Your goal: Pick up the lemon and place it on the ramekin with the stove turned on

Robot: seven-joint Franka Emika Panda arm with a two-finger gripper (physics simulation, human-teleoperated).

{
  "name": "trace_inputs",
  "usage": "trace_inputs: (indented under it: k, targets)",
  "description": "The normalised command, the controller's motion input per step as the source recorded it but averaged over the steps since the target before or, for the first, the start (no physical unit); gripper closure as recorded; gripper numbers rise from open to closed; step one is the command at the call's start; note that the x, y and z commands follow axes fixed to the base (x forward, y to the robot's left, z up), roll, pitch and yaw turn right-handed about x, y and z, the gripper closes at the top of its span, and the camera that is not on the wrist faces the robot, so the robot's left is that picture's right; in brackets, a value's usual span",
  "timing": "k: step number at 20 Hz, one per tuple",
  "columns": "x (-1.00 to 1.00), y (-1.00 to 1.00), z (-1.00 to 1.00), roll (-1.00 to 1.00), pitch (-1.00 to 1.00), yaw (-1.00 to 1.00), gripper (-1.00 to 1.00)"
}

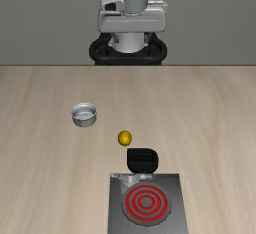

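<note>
Lemon point(124, 137) on tbl point(40, 168), apart frm ramekin point(84, 114); stove point(170, 188) glowing (red).

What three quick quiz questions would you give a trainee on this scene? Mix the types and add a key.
1. Fill in: the burner on the stove glows ____.
2. True or false: the lemon lies on the table, apart from the grey ramekin.
3. Which stands closest to the stove? A) lemon B) grey ramekin C) black object

Key: 1 red; 2 true; 3 C
</note>
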Motion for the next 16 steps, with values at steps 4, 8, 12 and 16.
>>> trace_inputs:
  k: [4, 8, 12, 16]
  targets:
    - [0.00, 0.00, 0.00, 0.00, 0.00, 0.34, -1.00]
    - [0.00, 0.00, 0.00, 0.00, 0.00, 0.45, -1.00]
    - [0.00, 0.00, 0.00, 0.00, 0.00, 0.51, -1.00]
    - [0.00, 0.00, 0.00, 0.00, 0.00, 0.45, -1.00]
